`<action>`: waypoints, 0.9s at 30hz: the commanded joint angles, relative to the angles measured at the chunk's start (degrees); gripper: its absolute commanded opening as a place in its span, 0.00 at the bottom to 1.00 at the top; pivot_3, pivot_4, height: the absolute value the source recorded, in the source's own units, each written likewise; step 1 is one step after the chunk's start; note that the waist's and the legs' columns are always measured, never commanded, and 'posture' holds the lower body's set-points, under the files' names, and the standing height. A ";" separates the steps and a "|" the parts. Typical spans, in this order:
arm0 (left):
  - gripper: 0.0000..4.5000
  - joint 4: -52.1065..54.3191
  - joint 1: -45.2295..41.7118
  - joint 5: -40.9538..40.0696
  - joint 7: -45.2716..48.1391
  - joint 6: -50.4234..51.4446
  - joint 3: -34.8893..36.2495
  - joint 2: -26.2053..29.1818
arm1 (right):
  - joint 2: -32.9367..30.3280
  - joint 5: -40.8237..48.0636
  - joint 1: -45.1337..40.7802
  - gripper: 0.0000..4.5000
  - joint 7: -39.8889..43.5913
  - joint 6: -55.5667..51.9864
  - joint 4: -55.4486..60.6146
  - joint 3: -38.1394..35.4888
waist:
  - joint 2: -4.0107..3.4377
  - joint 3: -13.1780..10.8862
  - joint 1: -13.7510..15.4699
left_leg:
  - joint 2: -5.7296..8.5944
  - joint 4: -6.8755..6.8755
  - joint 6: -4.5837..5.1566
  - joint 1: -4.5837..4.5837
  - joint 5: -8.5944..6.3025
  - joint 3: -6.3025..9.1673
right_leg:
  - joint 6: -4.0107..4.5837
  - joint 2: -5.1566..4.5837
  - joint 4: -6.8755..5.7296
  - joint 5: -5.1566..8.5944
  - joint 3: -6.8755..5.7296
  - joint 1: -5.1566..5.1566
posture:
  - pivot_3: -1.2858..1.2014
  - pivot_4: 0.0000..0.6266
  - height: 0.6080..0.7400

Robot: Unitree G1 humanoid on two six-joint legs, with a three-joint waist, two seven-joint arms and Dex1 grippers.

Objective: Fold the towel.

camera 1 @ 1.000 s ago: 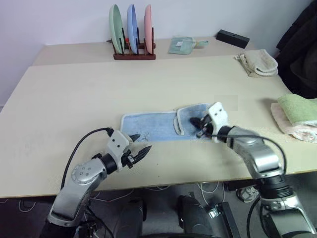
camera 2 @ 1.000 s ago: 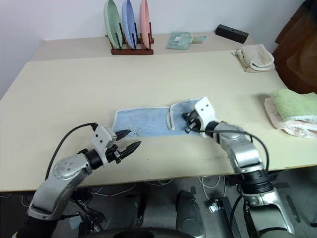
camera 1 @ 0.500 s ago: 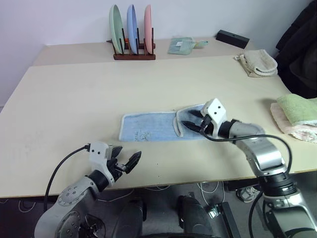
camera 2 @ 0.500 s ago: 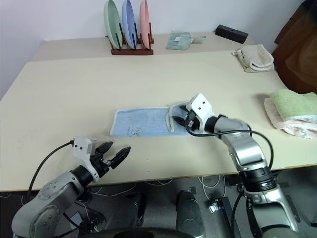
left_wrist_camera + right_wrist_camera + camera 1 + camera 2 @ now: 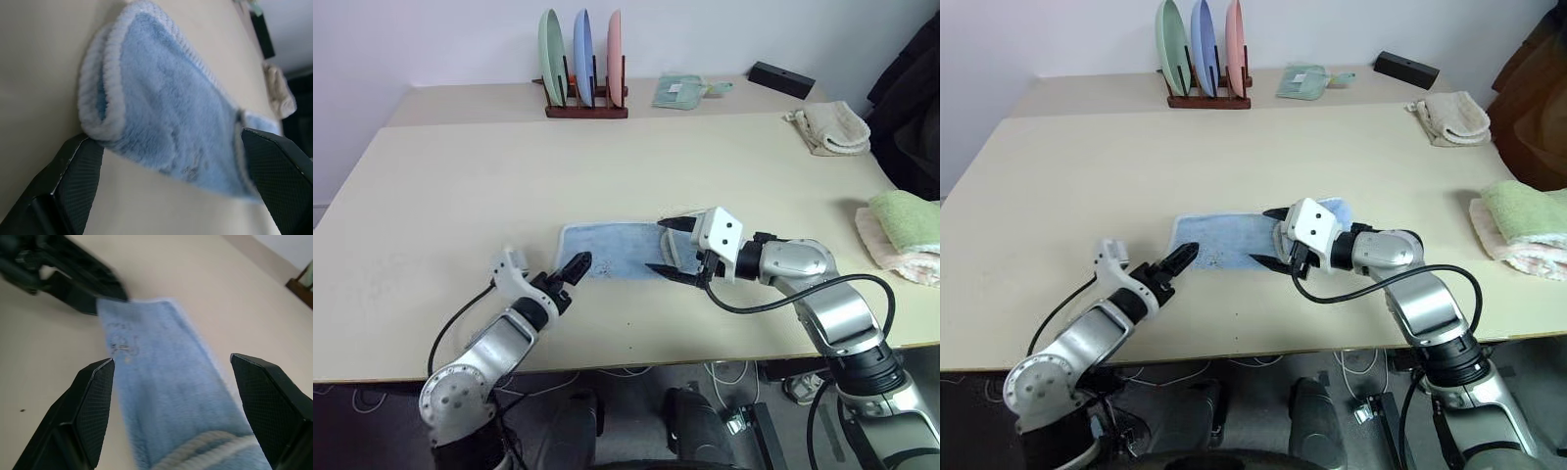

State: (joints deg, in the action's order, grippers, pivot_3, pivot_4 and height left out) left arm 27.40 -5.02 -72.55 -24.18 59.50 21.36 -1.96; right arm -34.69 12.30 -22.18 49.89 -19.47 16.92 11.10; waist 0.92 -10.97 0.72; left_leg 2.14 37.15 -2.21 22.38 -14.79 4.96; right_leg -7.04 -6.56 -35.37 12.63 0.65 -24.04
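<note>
The light blue towel (image 5: 612,253) lies flat near the table's front edge, its right end folded back over itself. A small dark mark (image 5: 122,345) sits near its left front corner. My left gripper (image 5: 574,266) is low at that corner and open; in the left wrist view the towel's end (image 5: 161,107) lies between the spread fingers. Above the folded right part my right gripper (image 5: 666,247) hovers open, holding nothing, with the towel (image 5: 171,396) spread below it.
At the back stand a wooden rack (image 5: 585,108) with three plates, a pale green dustpan (image 5: 680,91) and a black box (image 5: 781,78). A beige towel (image 5: 830,127) lies back right, and green and pink folded towels (image 5: 901,230) lie at the right edge.
My right gripper opened, let go of the folded flap, and rose leftward over the towel. The left gripper dipped, rolled and came left to the towel's left corner.
</note>
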 commanded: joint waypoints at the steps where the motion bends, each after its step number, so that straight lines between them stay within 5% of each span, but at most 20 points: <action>1: 0.70 -1.40 -1.07 -0.07 -2.56 -2.24 -1.81 0.28 | 0.11 -0.54 1.36 0.87 -0.74 0.71 4.11 -0.01 | 0.00 0.00 0.00 | 0.00 0.00 0.00 0.00 0.00 -0.01 | 0.01 0.00 0.02 0.00 0.01 0.00 | 0.52 0.24 1.00; 7: 0.03 -2.65 -1.01 -0.34 -4.38 -5.52 -2.76 0.44 | -0.81 -1.31 4.03 0.87 -1.32 -0.14 6.75 -0.14 | 0.00 0.00 0.01 | 0.00 0.00 -0.02 0.01 0.01 -0.02 | 0.12 0.00 0.05 0.03 0.01 0.00 | 0.52 0.24 1.00; 11: 0.01 -0.94 -1.74 1.73 -1.06 -10.68 -1.07 3.18 | -1.28 -2.10 5.23 0.87 -1.54 -0.15 7.74 0.04 | 0.01 -0.01 0.00 | 0.00 -0.01 -0.02 0.01 0.01 -0.03 | 0.13 0.00 0.06 0.04 0.02 0.00 | 0.52 0.24 1.00; 19: 0.01 0.14 0.30 3.08 17.76 -15.94 10.43 27.12 | -1.71 -2.31 4.71 0.87 -1.24 -0.46 6.83 -0.84 | 0.01 -0.01 -0.47 | -0.06 -0.10 -0.03 0.02 0.01 -0.08 | 0.20 0.06 0.08 0.03 0.04 -0.09 | 0.52 0.24 1.00; 27: 0.01 5.34 -1.90 14.40 36.38 -15.99 -4.40 41.59 | -1.35 -3.68 2.58 0.87 -1.07 1.52 2.30 -0.23 | 0.04 -0.02 -0.09 | 0.03 -0.05 -0.04 0.04 0.01 -0.07 | 0.21 0.02 0.22 0.02 0.07 0.06 | 0.52 0.24 1.00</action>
State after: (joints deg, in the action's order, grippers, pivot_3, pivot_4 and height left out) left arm 30.38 -6.08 -60.53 8.93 44.46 19.45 38.60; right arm -36.03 8.94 -18.93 48.78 -19.16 19.00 11.49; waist 0.96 -10.99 0.63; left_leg 2.17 37.06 -2.25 22.42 -14.78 4.87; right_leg -6.83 -6.54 -35.13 12.65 0.76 -23.98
